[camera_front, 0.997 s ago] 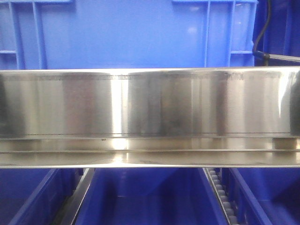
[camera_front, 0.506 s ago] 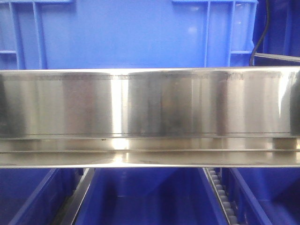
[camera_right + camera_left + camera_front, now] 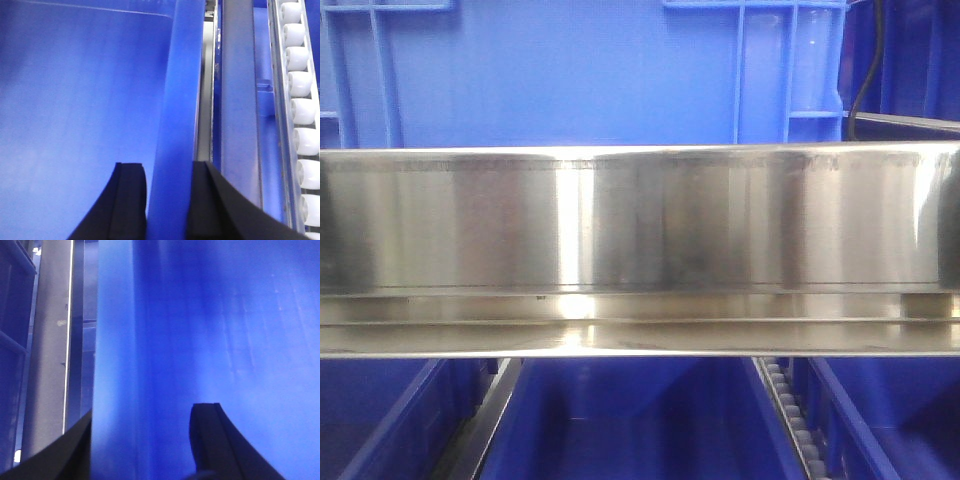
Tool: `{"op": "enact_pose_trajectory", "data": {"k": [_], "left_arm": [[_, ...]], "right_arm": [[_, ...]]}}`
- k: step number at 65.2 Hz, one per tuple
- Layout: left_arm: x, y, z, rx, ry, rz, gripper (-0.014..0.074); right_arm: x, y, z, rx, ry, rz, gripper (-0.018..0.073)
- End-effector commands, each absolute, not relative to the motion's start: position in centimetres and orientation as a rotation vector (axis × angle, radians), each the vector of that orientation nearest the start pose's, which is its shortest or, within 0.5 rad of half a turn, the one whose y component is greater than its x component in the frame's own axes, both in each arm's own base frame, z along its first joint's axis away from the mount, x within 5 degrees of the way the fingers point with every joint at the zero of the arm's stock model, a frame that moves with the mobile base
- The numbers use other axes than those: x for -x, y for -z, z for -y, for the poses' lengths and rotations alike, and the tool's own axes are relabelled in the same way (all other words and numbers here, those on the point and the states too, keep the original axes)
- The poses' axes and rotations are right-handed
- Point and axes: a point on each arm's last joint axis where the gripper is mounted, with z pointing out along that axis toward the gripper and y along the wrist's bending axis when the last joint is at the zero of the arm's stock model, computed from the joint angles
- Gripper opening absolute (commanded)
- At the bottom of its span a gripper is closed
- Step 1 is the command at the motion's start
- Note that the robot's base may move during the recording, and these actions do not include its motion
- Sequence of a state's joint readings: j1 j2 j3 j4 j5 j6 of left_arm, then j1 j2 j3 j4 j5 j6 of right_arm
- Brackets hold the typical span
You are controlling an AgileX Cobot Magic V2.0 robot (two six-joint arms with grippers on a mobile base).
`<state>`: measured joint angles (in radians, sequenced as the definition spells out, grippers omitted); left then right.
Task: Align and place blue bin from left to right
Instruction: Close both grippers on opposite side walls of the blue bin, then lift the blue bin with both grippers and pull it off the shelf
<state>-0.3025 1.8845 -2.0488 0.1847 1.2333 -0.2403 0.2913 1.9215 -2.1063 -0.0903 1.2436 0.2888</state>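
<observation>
The right gripper (image 3: 169,202) pinches the blue bin (image 3: 75,100) by its side wall, one black finger inside and the other outside against the thick rim, and the left gripper (image 3: 142,445) is open astride the opposite wall. In the front view the blue bin stands just behind the steel beam (image 3: 640,230), its ribbed wall rising above the beam's top edge, while other blue crates (image 3: 630,420) lie below the beam.
</observation>
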Motion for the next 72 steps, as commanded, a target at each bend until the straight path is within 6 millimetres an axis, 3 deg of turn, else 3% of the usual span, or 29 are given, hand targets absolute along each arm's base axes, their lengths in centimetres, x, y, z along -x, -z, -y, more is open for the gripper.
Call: {"op": "enact_pose_trajectory", "data": {"k": [1, 26, 56, 72], "left_arm": [[-39.2, -40.2, 10.6, -0.107, -0.009, -2.483, -0.0111], [-37.0, -43.3, 9.9, -0.095, 0.016, -2.405, -0.0111], [-33.3, -50.0, 9.2, -0.071, 0.123, -2.205, -0.0111], [-32.8, -50.4, 9.6, -0.083, 0.184, -2.198, -0.0111]], "right_arm": [[-40.4, -39.7, -11.1, 0.022, -0.098, -2.496, -0.0151], [-38.6, -42.4, -10.5, 0.017, -0.113, -2.43, -0.0151], [-34.1, -47.8, -9.1, 0.004, -0.14, -2.286, -0.0153], [-33.2, -49.8, -8.8, 0.001, -0.157, -2.217, -0.0153]]}}
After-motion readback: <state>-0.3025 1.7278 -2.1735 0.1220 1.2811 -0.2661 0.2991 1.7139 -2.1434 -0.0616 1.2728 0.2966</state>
